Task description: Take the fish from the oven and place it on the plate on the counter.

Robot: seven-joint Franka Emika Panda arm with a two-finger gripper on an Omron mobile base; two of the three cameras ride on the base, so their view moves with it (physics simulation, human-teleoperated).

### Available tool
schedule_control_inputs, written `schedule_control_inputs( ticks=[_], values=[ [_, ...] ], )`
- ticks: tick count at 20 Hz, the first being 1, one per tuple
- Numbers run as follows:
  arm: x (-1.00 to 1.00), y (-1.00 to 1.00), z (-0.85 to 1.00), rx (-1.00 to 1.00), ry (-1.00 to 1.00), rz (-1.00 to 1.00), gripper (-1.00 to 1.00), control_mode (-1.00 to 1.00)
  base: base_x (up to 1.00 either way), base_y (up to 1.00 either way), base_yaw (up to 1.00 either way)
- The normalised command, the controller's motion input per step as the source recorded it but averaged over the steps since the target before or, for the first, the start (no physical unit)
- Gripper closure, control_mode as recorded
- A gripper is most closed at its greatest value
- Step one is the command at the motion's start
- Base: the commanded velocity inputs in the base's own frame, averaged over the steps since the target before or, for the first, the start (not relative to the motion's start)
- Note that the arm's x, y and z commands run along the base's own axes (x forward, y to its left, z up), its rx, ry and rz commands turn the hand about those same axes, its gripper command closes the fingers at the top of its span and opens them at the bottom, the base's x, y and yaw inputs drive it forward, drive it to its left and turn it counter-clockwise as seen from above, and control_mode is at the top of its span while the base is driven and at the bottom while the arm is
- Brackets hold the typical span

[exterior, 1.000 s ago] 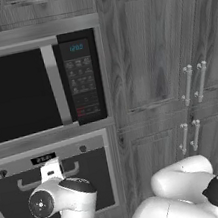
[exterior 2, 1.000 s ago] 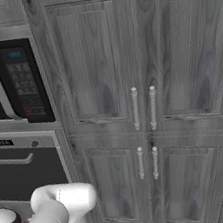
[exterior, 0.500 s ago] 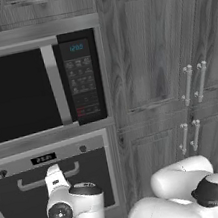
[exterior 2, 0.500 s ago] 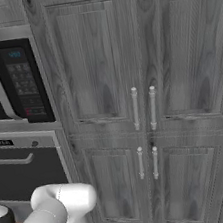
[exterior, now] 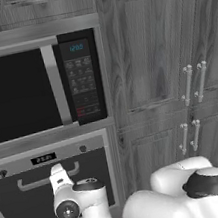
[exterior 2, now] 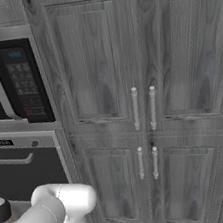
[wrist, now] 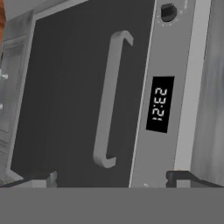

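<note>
Opening step in hand: oven [exterior: 54, 191] door shut, dark glass closed under the microwave [exterior: 36, 88], so fish presumably inside, hidden behind the door; plate and table out of frame. Gripper [wrist: 111, 177] spread wide, empty, aimed at the oven front in the hand view, fingertips [wrist: 46, 178] low at either side and short of the bar handle [wrist: 109, 98], no contact. Handle seen rolled on end there, display [wrist: 158, 104] and one knob [wrist: 168, 12] beside it. Next, by judgement: advance to straddle the handle near its middle, close on it, then pull the door down and open before any reach for the fish.
</note>
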Motion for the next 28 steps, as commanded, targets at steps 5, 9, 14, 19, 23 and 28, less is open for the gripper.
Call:
schedule_control_inputs(
  ticks=[5, 9, 14, 19, 23, 28],
  values=[
    [0.01, 0.11, 0.0, -0.05, 0.0, -0.08, -1.0, -1.0, 0.0, 0.0, 0.0],
    [0.01, 0.11, 0.0, -0.07, 0.0, -0.1, -1.0, -1.0, 0.0, 0.0, 0.0],
    [0.17, 0.1, -0.03, -0.07, 0.0, -0.07, -1.0, -1.0, 0.0, 0.0, 0.0],
    [0.34, 0.0, -0.08, -0.03, -0.02, 0.0, -1.0, -1.0, 0.0, 0.0, 0.0],
    [0.26, 0.0, -0.12, -0.03, 0.0, 0.0, -1.0, -1.0, 0.0, 0.0, 0.0],
    [0.19, 0.0, -0.28, 0.0, 0.0, 0.0, -1.0, -1.0, 0.0, 0.0, 0.0]
  ],
)
